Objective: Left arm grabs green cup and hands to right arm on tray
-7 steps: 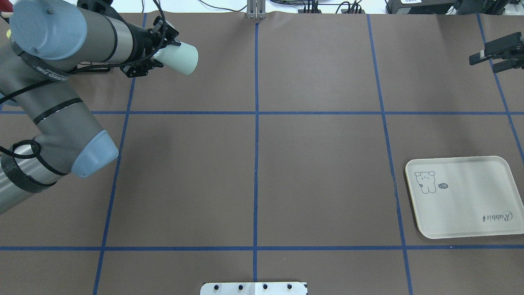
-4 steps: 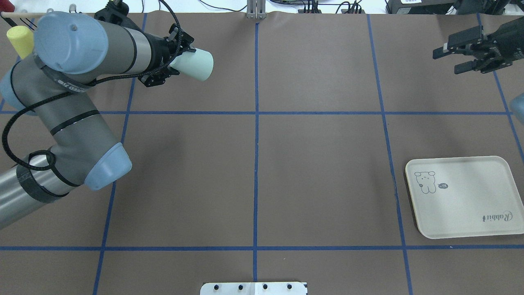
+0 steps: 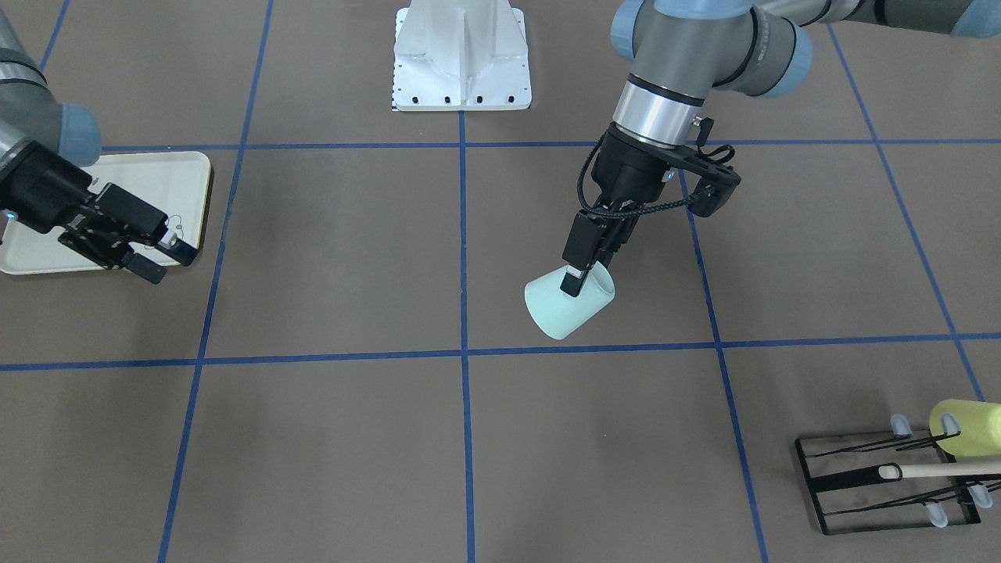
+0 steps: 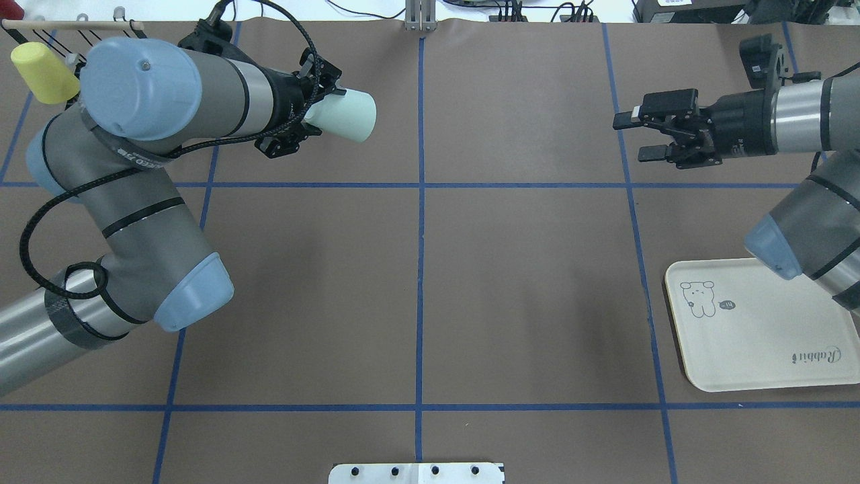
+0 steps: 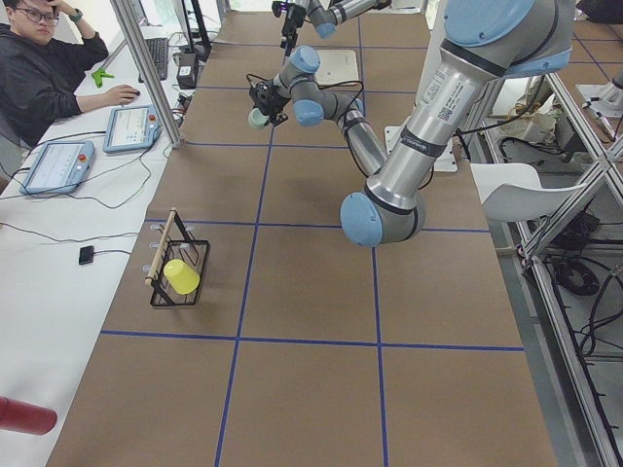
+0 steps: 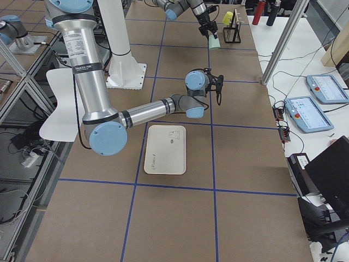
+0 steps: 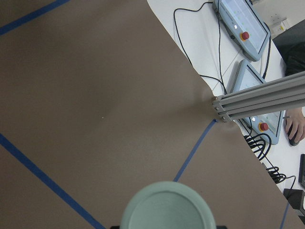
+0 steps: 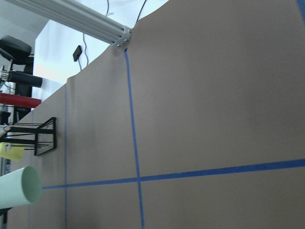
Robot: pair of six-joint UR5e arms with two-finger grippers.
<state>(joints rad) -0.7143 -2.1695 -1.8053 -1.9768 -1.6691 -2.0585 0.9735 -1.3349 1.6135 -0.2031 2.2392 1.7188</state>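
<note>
- The green cup is held off the surface, tipped on its side, over the far left part of the blue-taped grid.
- Its body is pinched by the left jaws, with one finger on each side of the outside. Its closed base is pointed toward the right arm. The cup's inside is mostly hidden.
- The left arm is extended from the left of the overhead view.
- The right jaws are spread and turned toward the cup, well apart from it across the surface.
- The tray is laid flat at the near right, well apart from the cup. A bunny drawing and "Rabbit" script are shown on its floor.
- One far corner of the tray is overlapped by the right arm's elbow in the overhead view.
- A black wire rack is stood at the far left corner, and a yellow cup is hung on it sideways.
</note>
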